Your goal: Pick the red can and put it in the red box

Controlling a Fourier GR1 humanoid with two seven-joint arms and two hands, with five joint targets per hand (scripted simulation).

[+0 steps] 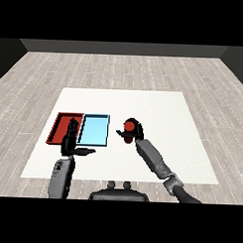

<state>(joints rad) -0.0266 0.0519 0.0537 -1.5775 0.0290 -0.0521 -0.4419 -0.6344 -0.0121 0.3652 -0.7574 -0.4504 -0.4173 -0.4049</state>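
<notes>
Red can: because the right hand [135,130] is curled round the red can [127,127], the can sits at that hand, just right of the light blue tray [94,130] and over the white table [158,115]; whether it has left the table or rests on it, I cannot tell.
Right hand: black fingers wrap the can's far and right side, the grey forearm running back to the lower right corner; this reads as a side grasp that keeps the can upright for carrying.
Left hand: the left hand [70,140] stands with fingers straight and spread, thumb stuck out toward the blue tray, holding nothing; it hangs at the near edge of the red tray [59,127], probably parked out of the carrying path.
Red tray: leftmost of the pair, touching the blue one side by side; its floor shows nothing inside, though the left hand hides part of it.
Light blue tray: between the can and the goal, nothing in it.
Step in hand: grasp looks made; the can must cross over the blue tray to reach the red one.
Risk: the left hand may crowd the drop spot.
</notes>
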